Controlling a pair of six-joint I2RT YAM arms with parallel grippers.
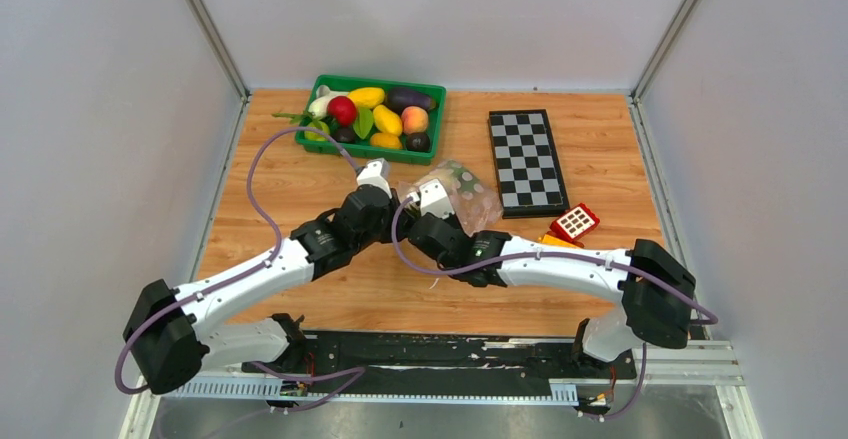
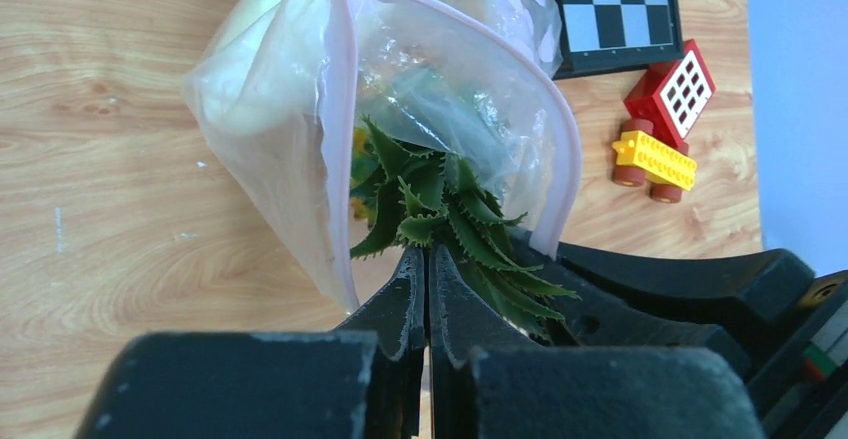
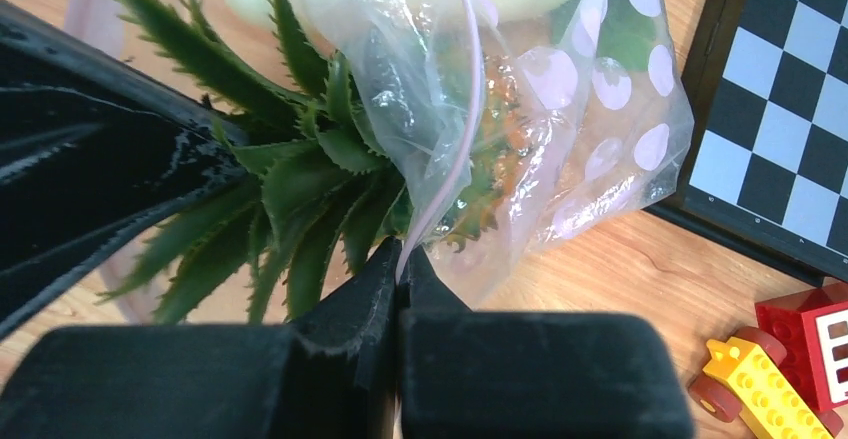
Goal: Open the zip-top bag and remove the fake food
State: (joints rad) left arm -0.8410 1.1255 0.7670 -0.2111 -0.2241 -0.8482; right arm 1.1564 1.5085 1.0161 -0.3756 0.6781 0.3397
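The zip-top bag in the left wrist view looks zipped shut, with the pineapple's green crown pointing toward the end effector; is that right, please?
Not quite: the zip-top bag is open, not zipped shut. The left wrist view shows its pink zip strip parted in a wide loop, with the pineapple's green crown pointing toward the left end effector.

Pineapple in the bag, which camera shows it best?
Left wrist: the pineapple crown sits clearly in the open mouth of the bag. Right wrist shows the leaves closer, with the body blurred through plastic. Top view: too small to make out.
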